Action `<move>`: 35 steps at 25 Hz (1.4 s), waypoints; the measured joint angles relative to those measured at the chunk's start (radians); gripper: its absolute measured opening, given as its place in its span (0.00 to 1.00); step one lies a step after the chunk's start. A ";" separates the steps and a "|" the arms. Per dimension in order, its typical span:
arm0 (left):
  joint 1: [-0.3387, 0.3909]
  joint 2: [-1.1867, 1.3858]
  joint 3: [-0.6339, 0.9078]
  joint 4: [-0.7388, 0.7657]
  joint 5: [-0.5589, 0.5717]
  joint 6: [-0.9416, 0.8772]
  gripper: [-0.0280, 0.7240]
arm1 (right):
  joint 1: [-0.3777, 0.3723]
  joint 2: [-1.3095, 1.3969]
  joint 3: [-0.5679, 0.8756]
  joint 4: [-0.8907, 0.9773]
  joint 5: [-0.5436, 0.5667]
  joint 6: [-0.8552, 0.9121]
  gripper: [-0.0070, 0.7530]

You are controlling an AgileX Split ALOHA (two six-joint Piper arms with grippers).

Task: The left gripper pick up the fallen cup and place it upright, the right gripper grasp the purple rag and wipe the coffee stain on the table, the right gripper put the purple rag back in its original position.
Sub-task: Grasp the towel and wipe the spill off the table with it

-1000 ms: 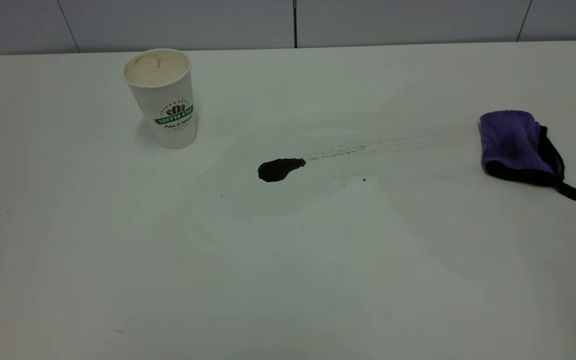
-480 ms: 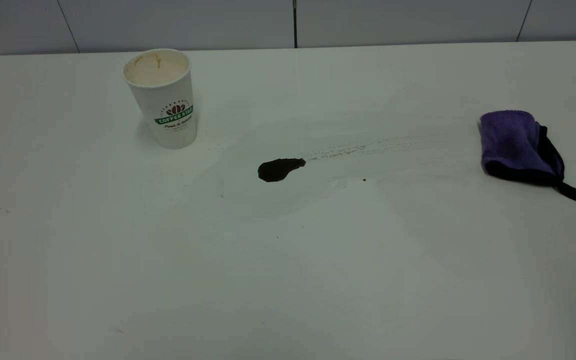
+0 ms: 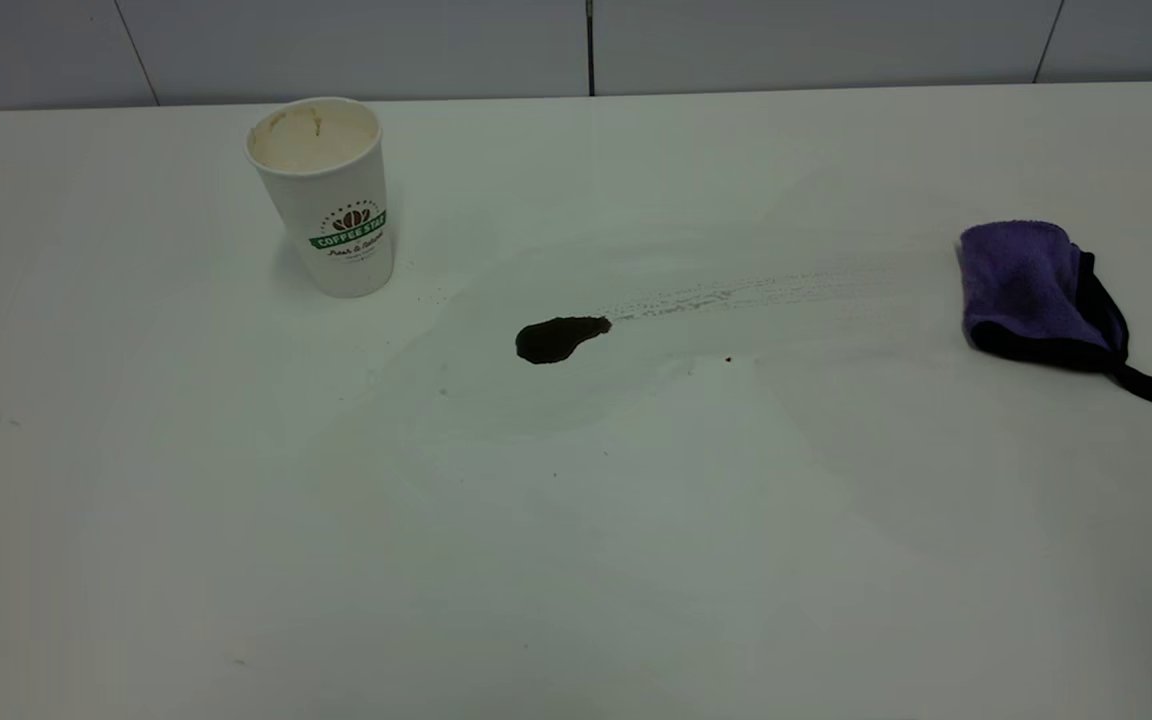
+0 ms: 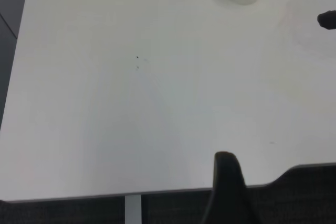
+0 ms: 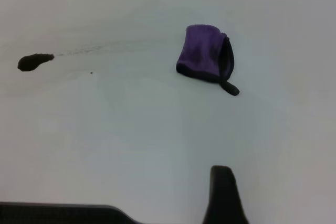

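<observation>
tabletop (image 3: 576,560): broad white surface with faint smear arcs around the spill and a dotted streak running from the stain toward the rag; a few tiny dark specks lie scattered on it
fallen cup (image 3: 324,195): already upright near the far left of the tabletop, mouth up, cream-stained inside, green banner facing the exterior camera; nothing touches it
purple rag (image 3: 1031,290): lies folded at the right side, well apart from the stain, its black loop strap trailing toward the near right edge
coffee stain (image 3: 558,338): dark teardrop puddle between cup and rag, nearer the cup, still wet-looking and unwiped
left gripper (image 4: 228,192): pulled back over the near edge of the tabletop, far from the cup; only one dark finger shows in its wrist view, so I cannot tell how wide it stands
right gripper (image 5: 223,195): likewise back at the near side, the rag ahead of it and well apart; one finger visible, width cannot be told, holding nothing visible
step in hand: cup part looks done; the rag grasp is due and not yet begun
next move: the right gripper likely needs to reach out over the rag, come down on the fluffy fold rather than the thin strap, and close firmly before dragging it to the stain
</observation>
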 joint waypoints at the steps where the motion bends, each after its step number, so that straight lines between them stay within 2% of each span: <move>1: 0.000 0.000 0.000 0.000 0.000 0.000 0.75 | 0.000 0.000 0.000 0.000 0.000 0.000 0.75; 19: 0.000 0.000 0.002 0.001 -0.002 0.000 0.75 | 0.000 0.000 0.000 0.000 0.000 0.000 0.75; 24: 0.000 0.000 0.003 0.001 -0.002 0.000 0.75 | 0.000 0.011 -0.001 0.031 -0.037 0.003 0.75; 28: 0.000 0.000 0.003 0.001 -0.003 0.000 0.75 | 0.000 0.194 -0.027 0.033 -0.161 0.004 0.80; 32: 0.000 0.000 0.003 0.001 -0.003 0.000 0.75 | 0.000 0.553 -0.089 0.018 -0.355 0.004 0.91; 35: 0.000 0.000 0.003 0.001 -0.003 0.000 0.75 | 0.000 0.849 -0.164 0.008 -0.476 0.001 0.95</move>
